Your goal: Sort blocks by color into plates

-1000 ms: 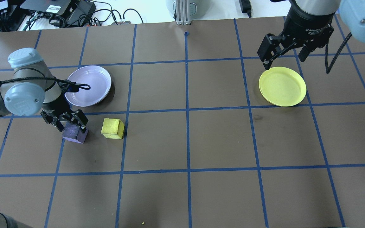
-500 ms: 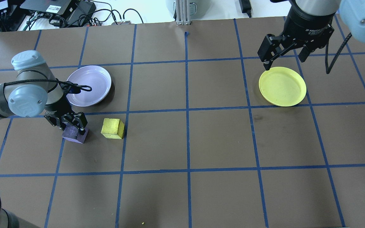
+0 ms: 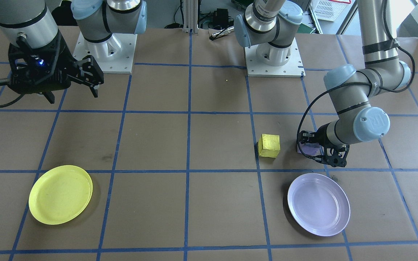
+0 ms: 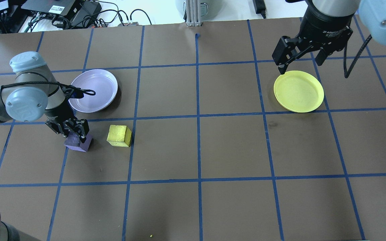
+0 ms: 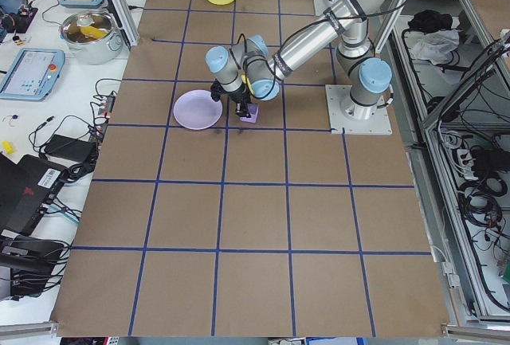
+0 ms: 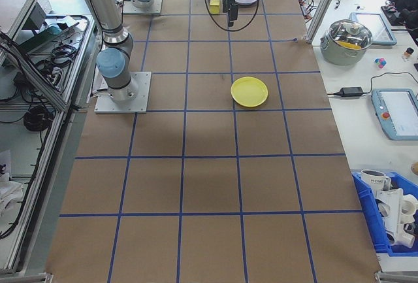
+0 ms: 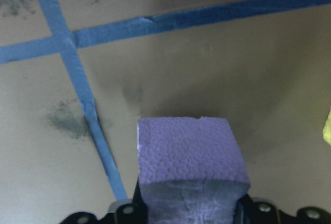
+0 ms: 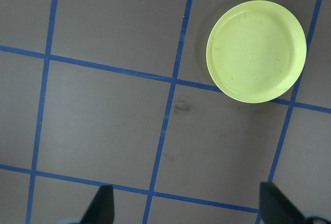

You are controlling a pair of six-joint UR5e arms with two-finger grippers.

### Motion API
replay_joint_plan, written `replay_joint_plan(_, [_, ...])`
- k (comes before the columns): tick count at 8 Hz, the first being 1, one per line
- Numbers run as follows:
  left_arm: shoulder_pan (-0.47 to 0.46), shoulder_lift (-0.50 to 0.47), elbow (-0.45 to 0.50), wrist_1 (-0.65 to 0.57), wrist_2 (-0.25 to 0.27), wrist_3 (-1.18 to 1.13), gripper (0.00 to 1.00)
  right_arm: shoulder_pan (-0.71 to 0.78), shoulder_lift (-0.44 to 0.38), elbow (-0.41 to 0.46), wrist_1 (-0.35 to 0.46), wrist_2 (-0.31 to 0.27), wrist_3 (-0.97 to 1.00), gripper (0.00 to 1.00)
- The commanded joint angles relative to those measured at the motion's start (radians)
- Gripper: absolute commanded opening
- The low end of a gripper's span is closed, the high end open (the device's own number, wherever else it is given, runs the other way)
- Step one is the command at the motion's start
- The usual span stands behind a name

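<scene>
My left gripper [image 4: 75, 133] is shut on the purple block [image 4: 78, 143], which fills the space between its jaws in the left wrist view [image 7: 189, 157]. The block sits low over the brown table, just this side of the lavender plate [image 4: 94, 90]. A scuffed yellow block [image 4: 119, 135] rests on the table right beside the purple one, apart from it. Far to the right, my right gripper [image 4: 300, 64] hangs open and empty high above the table, on my side of the yellow plate [image 4: 298, 91]. The right wrist view shows that plate [image 8: 256, 51] bare.
Blue tape lines [image 4: 198, 115] grid the brown table. Cables and electronics [image 4: 62, 13] lie beyond its far edge. The two arm bases [image 3: 274, 54] stand on the robot's side. A metal pot [image 6: 353, 40] sits off the table.
The left gripper's fingers have narrowed from a wider stance onto the purple block, which has shifted slightly left. The right arm, yellow block and both plates have not moved.
</scene>
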Motion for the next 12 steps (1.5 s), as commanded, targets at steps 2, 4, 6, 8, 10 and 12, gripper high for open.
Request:
replay_joint_plan(2, [0.01, -0.006, 0.267, -0.21, 0.08, -0.008, 0.2, -0.001, 0.0, 0.0, -0.003, -0.001, 0.0, 1.0])
replay_joint_plan(4, [0.004, -0.111, 0.42, -0.229, 0.01, -0.084, 0.29, 0.001, -0.002, 0.0, -0.003, -0.001, 0.0, 1.0])
replay_joint_plan(6, [-0.033, -0.204, 0.539, -0.204, -0.012, -0.175, 0.31, -0.001, 0.0, 0.0, -0.003, -0.001, 0.0, 1.0])
replay_joint_plan(8, [-0.056, -0.265, 0.593, -0.2, -0.013, -0.179, 0.31, -0.001, 0.0, 0.0, -0.003, -0.002, 0.0, 1.0])
replay_joint_plan(10, [-0.056, -0.279, 0.596, -0.198, -0.053, -0.204, 0.31, -0.001, 0.0, 0.0, -0.005, -0.005, 0.0, 1.0])
replay_joint_plan(12, [-0.056, -0.285, 0.594, -0.197, -0.055, -0.206, 0.31, -0.001, 0.0, 0.0, -0.003, -0.005, 0.0, 1.0])
